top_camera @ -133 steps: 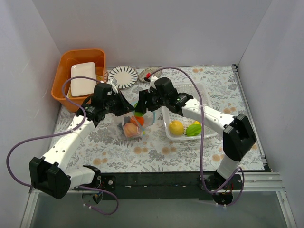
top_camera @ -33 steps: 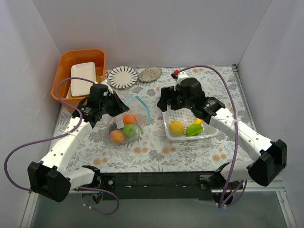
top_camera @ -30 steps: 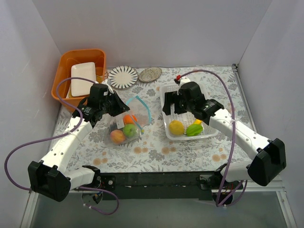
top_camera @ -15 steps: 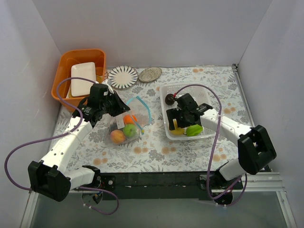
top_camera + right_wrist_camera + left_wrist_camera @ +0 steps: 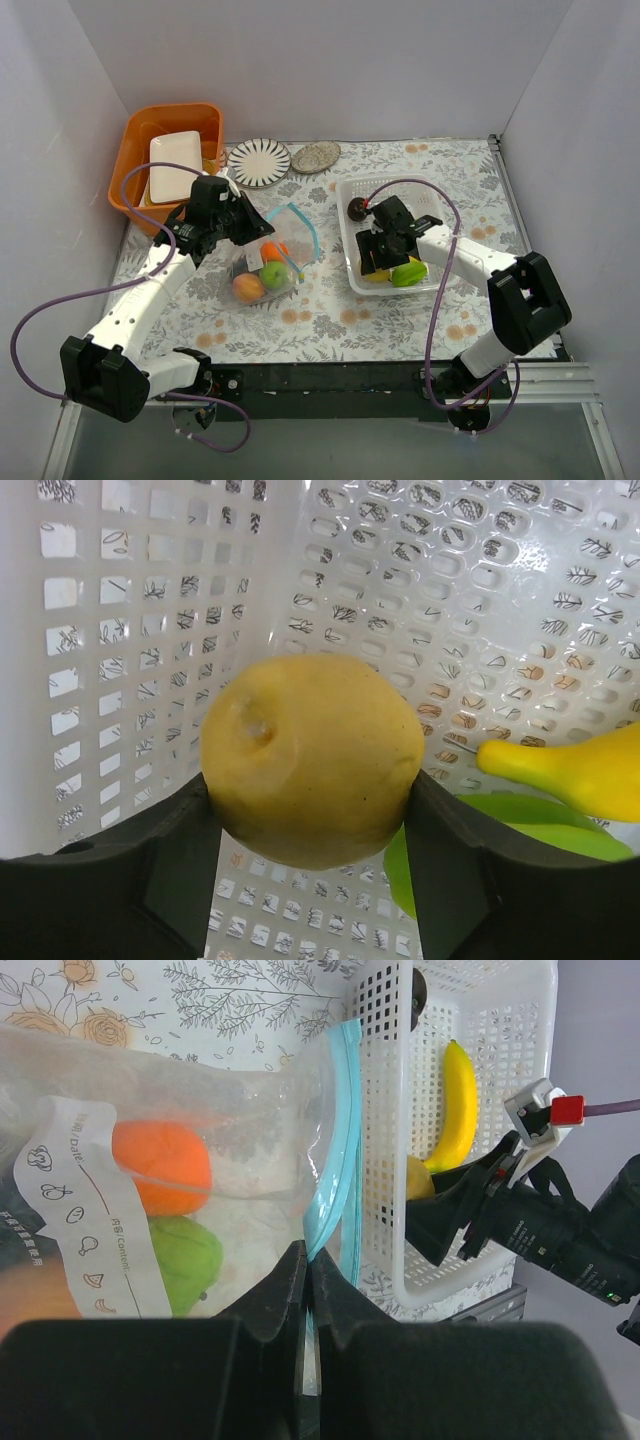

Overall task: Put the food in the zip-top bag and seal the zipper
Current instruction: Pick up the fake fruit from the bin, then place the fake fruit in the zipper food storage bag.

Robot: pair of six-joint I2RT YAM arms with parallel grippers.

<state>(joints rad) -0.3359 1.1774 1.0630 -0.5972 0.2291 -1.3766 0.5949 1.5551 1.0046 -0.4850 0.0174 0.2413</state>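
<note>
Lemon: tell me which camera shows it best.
Right wrist: the lemon sits whole mid-frame, held in the right hand. Left wrist shows only a sliver beside the basket wall; top external mostly hides it under that hand.

Half-seen fruit
From overhead the right gripper (image 5: pixel 374 266) covers nearly all of the lemon (image 5: pixel 310 760). In the right wrist view the banana (image 5: pixel 570 770) runs off at 3 o'clock and the mango (image 5: pixel 530 842) sits partly behind the right finger; the left wrist view crops the peach (image 5: pixel 25 1300) in the bag (image 5: pixel 250 1160) at 8 o'clock.
</note>
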